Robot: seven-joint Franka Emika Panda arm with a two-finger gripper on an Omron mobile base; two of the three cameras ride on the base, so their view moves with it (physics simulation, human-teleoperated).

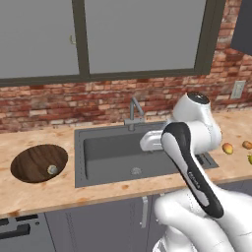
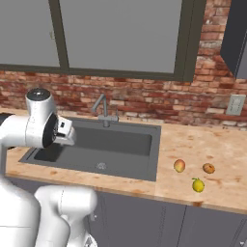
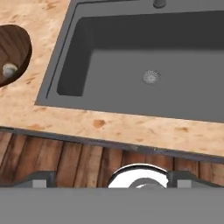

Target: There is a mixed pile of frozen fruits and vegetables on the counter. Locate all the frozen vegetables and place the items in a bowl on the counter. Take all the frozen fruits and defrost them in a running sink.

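Note:
The dark wooden bowl (image 1: 29, 165) (image 3: 17, 43) sits on the tan counter (image 1: 49, 192) left of the sink (image 1: 108, 157) (image 2: 120, 144) (image 3: 183, 96). A pale greyish-white vegetable (image 1: 52, 170) (image 3: 8, 70) lies inside it. Right of the sink lie a yellow-orange fruit with a red blush (image 2: 179, 166) (image 1: 227, 148), an orange-brown fruit (image 2: 209, 168) (image 1: 247, 144) and a bright yellow fruit (image 2: 198, 185). My gripper (image 3: 113, 179) hangs over the sink's front left edge, open and holding nothing. No water shows at the faucet (image 1: 135, 110) (image 2: 102, 110).
A brick wall with a window runs behind the counter. A wall outlet (image 2: 235, 104) sits at the right. Grey cabinet fronts (image 2: 144, 217) and a wooden floor (image 3: 65, 162) lie below the counter edge.

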